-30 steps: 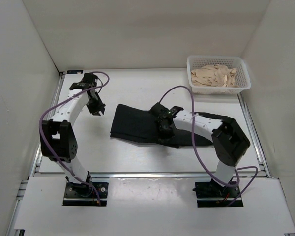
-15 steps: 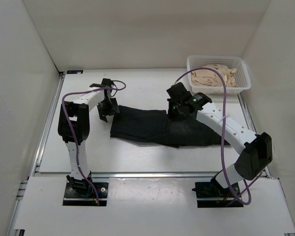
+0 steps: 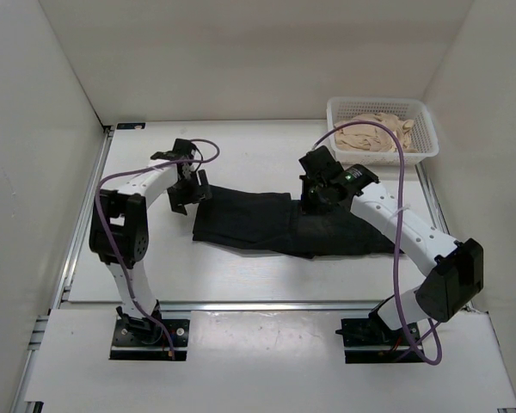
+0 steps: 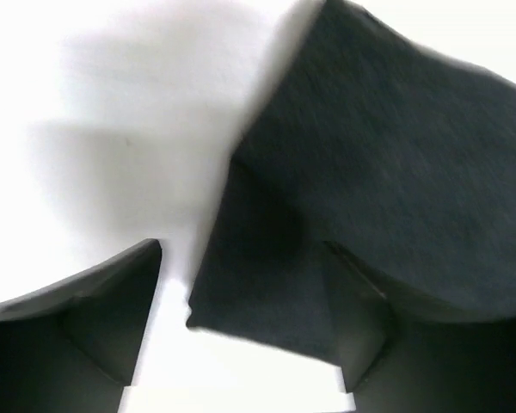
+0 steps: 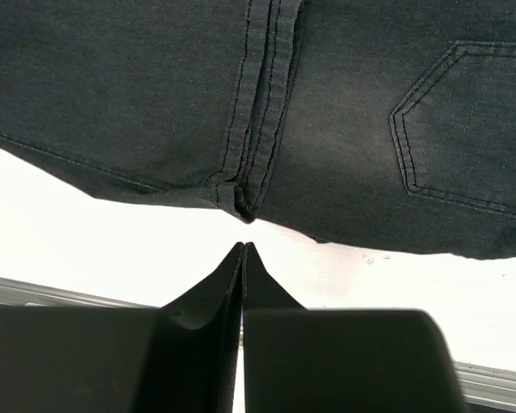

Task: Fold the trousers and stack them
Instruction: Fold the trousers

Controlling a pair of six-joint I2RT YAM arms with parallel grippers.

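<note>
Black trousers [image 3: 267, 222] lie flat across the middle of the surface [image 3: 241, 267], both ends in reach. My left claw [image 3: 186, 194] hangs released at their left end, jaws astride a fabric corner, probably lining up a pinch for the fold. My right claw [image 5: 243, 249] is clenched on nothing at their far edge. Only the right wrist view shows the crotch seam and pocket stitching. Only the top view shows the basket [image 3: 426, 138] of beige cloth [image 3: 374, 133].

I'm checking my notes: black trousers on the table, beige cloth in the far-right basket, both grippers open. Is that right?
Not quite. Only the left gripper is open; the right gripper is shut, jaws pressed together on nothing, as the right wrist view shows. The trousers on the table and the beige cloth in the basket stand.
</note>
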